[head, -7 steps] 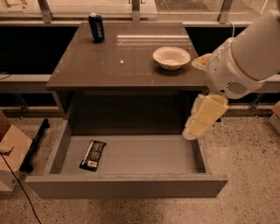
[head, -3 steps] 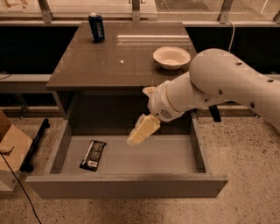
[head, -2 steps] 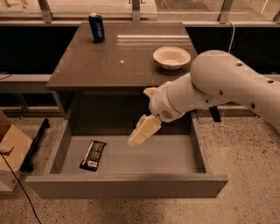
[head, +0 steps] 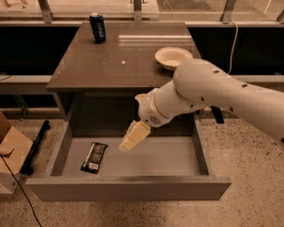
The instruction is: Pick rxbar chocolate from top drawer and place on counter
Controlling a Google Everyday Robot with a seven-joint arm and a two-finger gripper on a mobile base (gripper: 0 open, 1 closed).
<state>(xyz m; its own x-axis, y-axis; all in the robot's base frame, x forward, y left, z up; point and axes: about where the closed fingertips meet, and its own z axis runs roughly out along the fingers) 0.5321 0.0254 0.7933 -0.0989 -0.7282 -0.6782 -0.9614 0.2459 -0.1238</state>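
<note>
Camera view: top drawer (head: 168, 160) holds rxbar chocolate (head: 94, 157), jaws over its floor

You see a speckled terrazzo floor (head: 253, 146) under warm, yellowish light. Behind the grey cabinet (head: 102, 117) a long dark recess (head: 31, 48) runs the width of the view, with a pale ledge (head: 22, 80) along its foot and metal posts (head: 45, 9) standing above it. A white cable (head: 232, 40) hangs down at your right. At your left a cardboard box (head: 11, 148) sits on the floor, a black bar (head: 36, 146) just beside it, and a thin black cable (head: 17, 195) trails past. The gripper (head: 125, 145) hangs low in front of the cabinet.
</note>
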